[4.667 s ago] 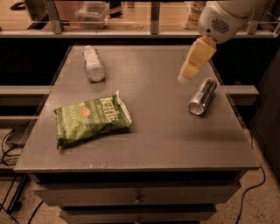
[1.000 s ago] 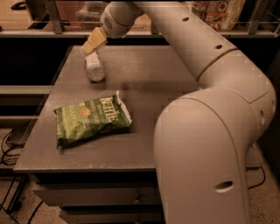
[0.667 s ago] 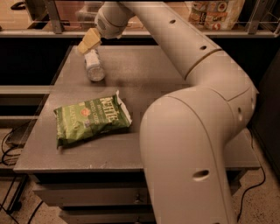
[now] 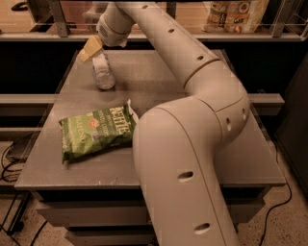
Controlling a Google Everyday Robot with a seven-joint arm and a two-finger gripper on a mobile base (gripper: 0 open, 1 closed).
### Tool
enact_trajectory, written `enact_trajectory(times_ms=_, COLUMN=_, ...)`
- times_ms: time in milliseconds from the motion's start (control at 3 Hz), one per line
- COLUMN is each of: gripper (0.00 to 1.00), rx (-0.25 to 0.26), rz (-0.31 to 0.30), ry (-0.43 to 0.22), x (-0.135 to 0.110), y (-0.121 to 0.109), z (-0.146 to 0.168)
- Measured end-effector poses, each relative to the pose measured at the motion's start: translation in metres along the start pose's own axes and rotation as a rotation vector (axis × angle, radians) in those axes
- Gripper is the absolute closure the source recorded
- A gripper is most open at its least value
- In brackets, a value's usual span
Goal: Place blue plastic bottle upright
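The blue plastic bottle (image 4: 103, 72) lies on its side on the grey table (image 4: 159, 77), near the far left corner, its length running front to back. My gripper (image 4: 91, 48) hangs just above the bottle's far end, slightly to its left. Its yellowish fingers point down and to the left. My arm sweeps from the lower right of the view up over the table to the gripper.
A green chip bag (image 4: 97, 132) lies flat on the front left part of the table. My arm covers the middle of the table. A shelf with packaged goods (image 4: 236, 14) runs behind the table. Cables lie on the floor at left.
My gripper has moved left across the table from near a silver can to above the bottle's far end. My arm now hides the can and the table's middle.
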State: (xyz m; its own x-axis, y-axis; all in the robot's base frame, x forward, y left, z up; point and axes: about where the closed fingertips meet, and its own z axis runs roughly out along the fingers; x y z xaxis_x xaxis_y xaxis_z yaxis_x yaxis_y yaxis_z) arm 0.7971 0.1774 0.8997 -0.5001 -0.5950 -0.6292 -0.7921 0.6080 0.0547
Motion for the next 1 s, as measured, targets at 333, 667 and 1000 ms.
enact_trajectory(times_ms=333, gripper=0.0, rx=-0.009, rz=0.021, ry=0.028, x=0.003, y=-0.001, z=0.018)
enact_trajectory(times_ms=667, gripper=0.0, rx=-0.026, rz=0.04, ry=0.055, x=0.008, y=0.001, z=0.034)
enact_trajectory(times_ms=1000, gripper=0.0, rx=-0.039, rz=0.043, ry=0.064, x=0.008, y=0.003, z=0.041)
